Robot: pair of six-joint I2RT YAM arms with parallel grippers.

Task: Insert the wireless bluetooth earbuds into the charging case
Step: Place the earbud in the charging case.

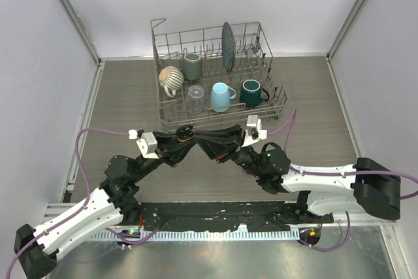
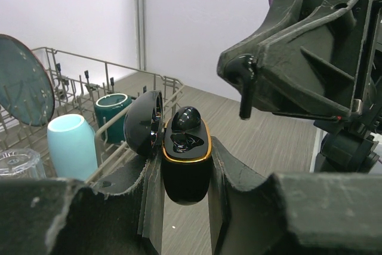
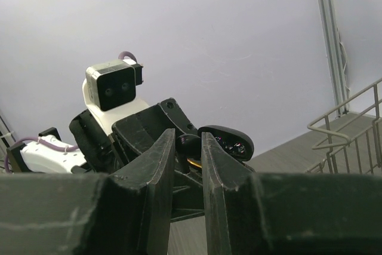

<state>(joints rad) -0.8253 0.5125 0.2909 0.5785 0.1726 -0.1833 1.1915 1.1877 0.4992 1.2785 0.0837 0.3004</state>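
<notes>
My left gripper [image 2: 184,150] is shut on the black charging case [image 2: 185,174], which has a gold rim and stands upright. Its lid [image 2: 143,125] is swung open to the left. One earbud [image 2: 187,117] sits in the far slot, and the near slot [image 2: 186,143] is empty. A second glossy black earbud [image 2: 244,80] hangs stem down to the upper right of the case, pinched by my right gripper [image 3: 188,140]. In the right wrist view that earbud [image 3: 190,143] shows between the fingers, with the case lid [image 3: 230,141] just behind. From above, both grippers meet in front of the rack [image 1: 196,140].
A wire dish rack [image 1: 268,106] stands right behind the grippers. It holds a striped mug [image 1: 171,80], a grey-green mug [image 1: 191,65], a light blue mug [image 1: 222,96], a dark teal mug [image 1: 251,93], a glass [image 1: 195,95] and an upright plate [image 1: 226,45]. White walls enclose the wood-grain table.
</notes>
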